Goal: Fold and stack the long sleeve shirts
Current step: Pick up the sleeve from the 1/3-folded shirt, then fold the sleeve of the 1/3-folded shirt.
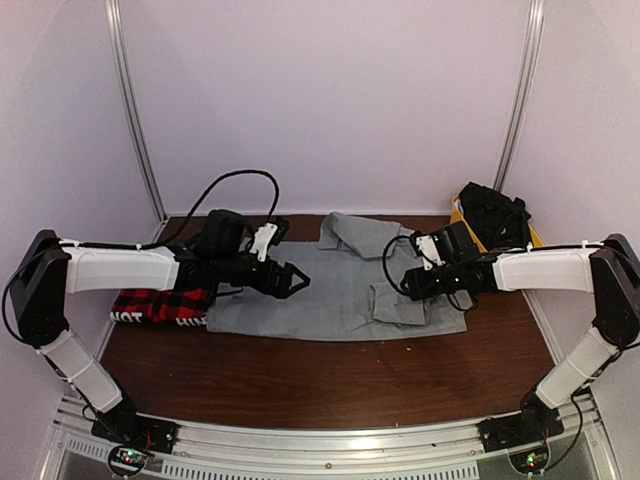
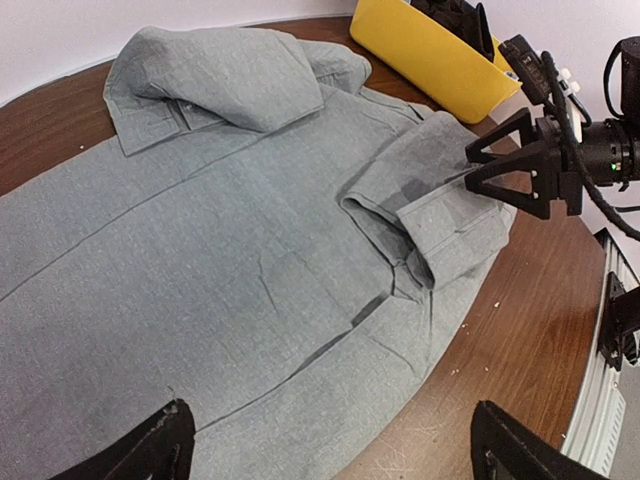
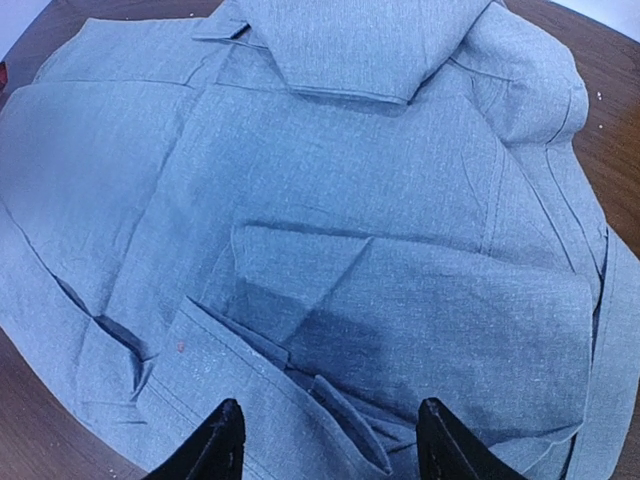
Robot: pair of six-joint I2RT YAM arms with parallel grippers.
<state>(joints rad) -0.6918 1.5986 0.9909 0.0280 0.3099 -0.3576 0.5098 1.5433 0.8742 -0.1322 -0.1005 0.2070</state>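
Observation:
A grey long sleeve shirt (image 1: 335,285) lies spread flat at the table's middle, collar (image 2: 215,85) to the right. Its right sleeve (image 3: 440,320) is folded inward across the body, the cuff (image 2: 450,215) far from the hem. A red-and-black plaid shirt (image 1: 160,305) lies folded at the left, partly under my left arm. My left gripper (image 1: 298,281) hovers over the grey shirt's left half, open and empty (image 2: 330,450). My right gripper (image 1: 408,286) is closing just above the folded sleeve's cuff (image 3: 330,440), nothing between its fingers (image 2: 500,130).
A yellow bin (image 1: 462,215) holding dark clothing (image 1: 495,215) stands at the back right, close behind my right arm. Bare brown table (image 1: 320,375) runs along the front, and the metal rail (image 1: 330,440) edges the near side.

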